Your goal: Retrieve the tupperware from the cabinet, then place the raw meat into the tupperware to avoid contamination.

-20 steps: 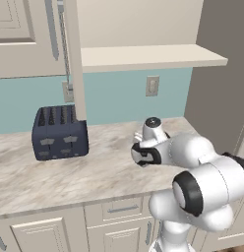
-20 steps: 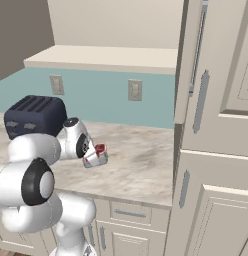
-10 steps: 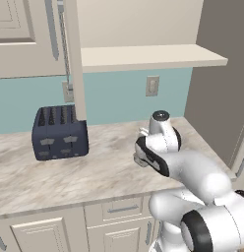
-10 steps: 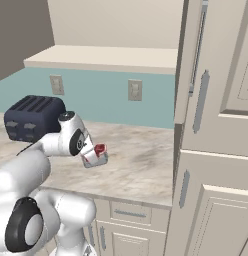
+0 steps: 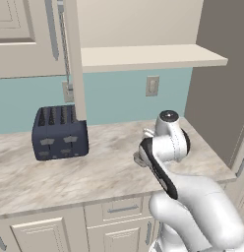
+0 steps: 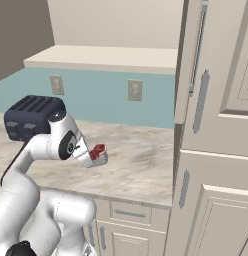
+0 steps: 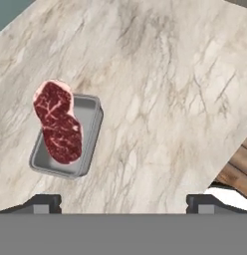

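Pincer: jaws spread wide, nothing between them; it hangs above the bench, tips at the bottom of the hand view, well apart.
Raw meat: red slab with pale streaks, lying in the tupperware; one end sticks out over the rim at the far side in the hand view.
Tupperware: shallow grey tray, no lid visible, flat on the bench, off to the left of the pincer's line in the hand view.
Right base view: meat and tray sit just ahead of the wrist.
Cabinet: door stands ajar edge-on; shelf beside it bare where visible.
Toaster: dark blue, on the bench, well apart from the tray.
Task state: not done yet, meat is in the container.
Risk 1: overhanging end could slip out if the tray gets bumped, so meat ends up touching the bench.
Risk 2: wrist is near the tray; a low sweep could shove or tip it.
Risk 3: open cabinet door is a collision point on a high swing.
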